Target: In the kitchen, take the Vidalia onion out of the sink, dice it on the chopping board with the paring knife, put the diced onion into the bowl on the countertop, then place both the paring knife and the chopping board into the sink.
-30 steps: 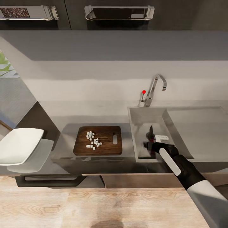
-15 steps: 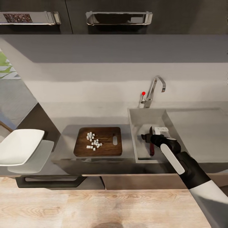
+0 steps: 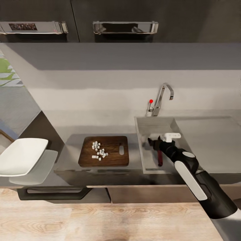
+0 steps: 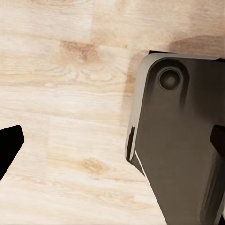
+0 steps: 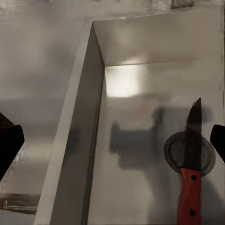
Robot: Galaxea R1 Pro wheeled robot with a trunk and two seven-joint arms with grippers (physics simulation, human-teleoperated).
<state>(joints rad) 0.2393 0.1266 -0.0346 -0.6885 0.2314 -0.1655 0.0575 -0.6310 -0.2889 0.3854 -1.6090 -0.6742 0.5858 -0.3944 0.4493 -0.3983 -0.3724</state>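
The paring knife [image 5: 190, 187] lies flat on the sink [image 5: 136, 84] floor, its dark blade across the round drain [image 5: 174, 152] and its reddish handle [image 3: 160, 158] toward the front. My right gripper [image 3: 152, 142] hovers open just above it, holding nothing; in the right wrist view the right gripper [image 5: 112, 140] has its fingertips [image 5: 8, 140] wide apart. The brown chopping board [image 3: 115, 157] sits on the countertop [image 3: 68, 142] left of the sink [image 3: 150, 125], with several white onion dice [image 3: 99, 150] on it. The white square bowl [image 3: 21, 155] rests at the far left. My left gripper [image 4: 112, 145] is open over the floor.
A chrome tap [image 3: 162, 95] with a red knob [image 3: 151, 101] stands behind the basin. The flat drainboard [image 3: 207, 140] extends right. Dark upper cabinets [image 3: 124, 26] hang above. The robot's dark base [image 4: 183, 150] and the wood floor [image 4: 61, 93] lie below the left arm.
The right gripper has let go of the knife, which now lies on the sink floor, and the arm has lifted slightly. The head view has tilted a little.
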